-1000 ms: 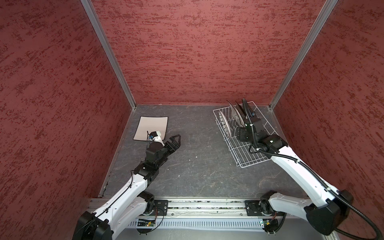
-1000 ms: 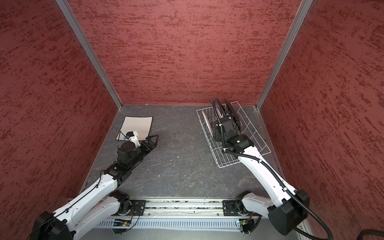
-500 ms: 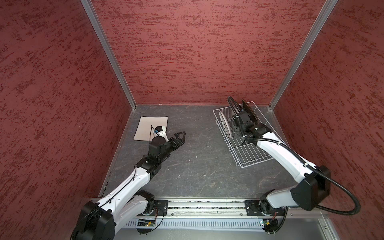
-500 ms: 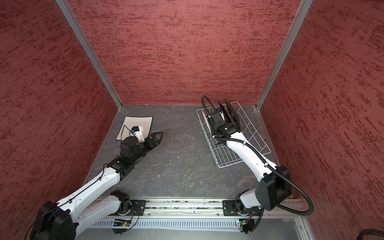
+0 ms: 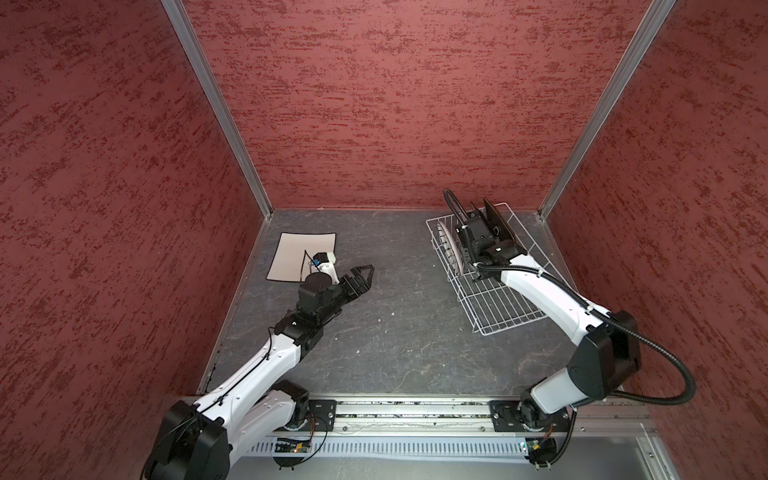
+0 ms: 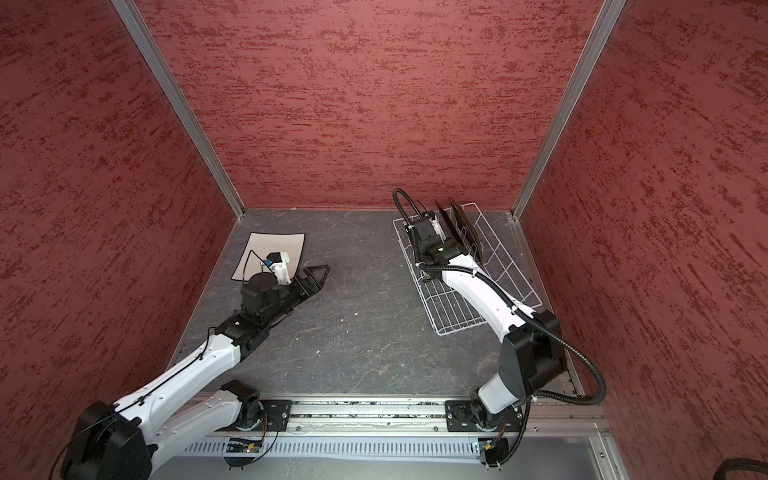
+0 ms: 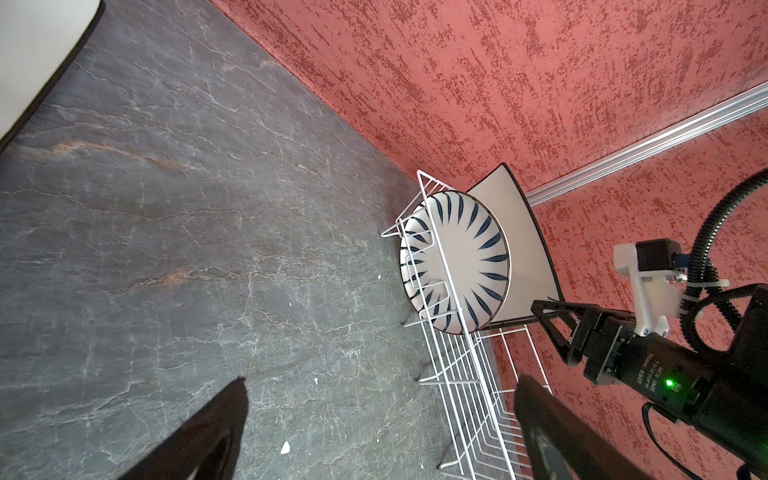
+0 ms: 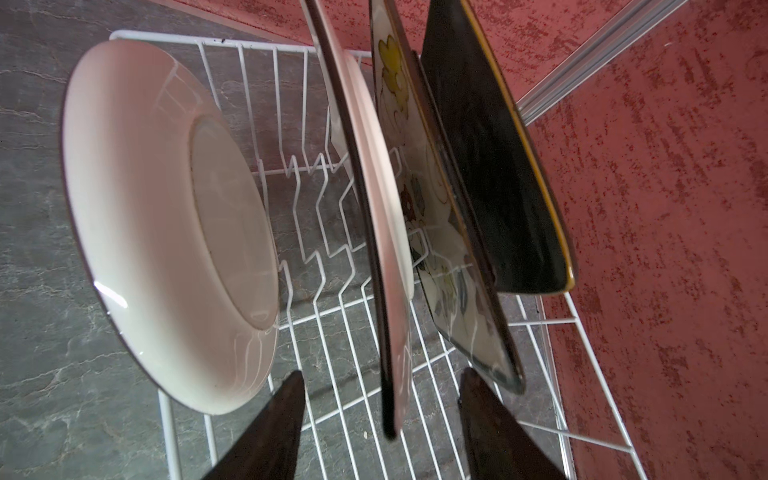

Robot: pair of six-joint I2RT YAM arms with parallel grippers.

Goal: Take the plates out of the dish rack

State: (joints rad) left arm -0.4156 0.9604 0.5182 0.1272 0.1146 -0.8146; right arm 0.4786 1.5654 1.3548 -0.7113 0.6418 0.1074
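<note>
I am watching the right arm finish the biggest move of the last second. It is reaching from the middle of the dish rack [image 5: 496,309] up to its 12 o'clock end. The right gripper [image 8: 382,374] is narrowing as it goes, so its fingers are now standing half apart on either side of the dark rim of the plain cream plate [image 8: 390,232]. In the right wrist view the rim looks not yet pinched, though I cannot be sure the pads are clear of it. The left arm is making the smaller move, swinging away from the unloaded cream plate [image 5: 291,253] and in toward the centre. That plate is lying flat at 10 o'clock on the table [image 5: 395,332]. The left gripper [image 5: 362,276] is hanging wide open and holding nothing. I am reading this as one plate out and the second pick just beginning, with four still to come. The rack is sitting at 2 o'clock on the table, its 6 o'clock half showing only bare wire. All four remaining plates are standing on edge, crowded at the far end. The three squares are leaning close together. The black plate [image 8: 490,166] is standing on the 3 o'clock side, the floral plate [image 8: 432,232] is resting against it, and the plain cream one is next. A few prongs further toward 9 o'clock, the smaller round streaked plate [image 7: 461,249] is standing alone.
</note>
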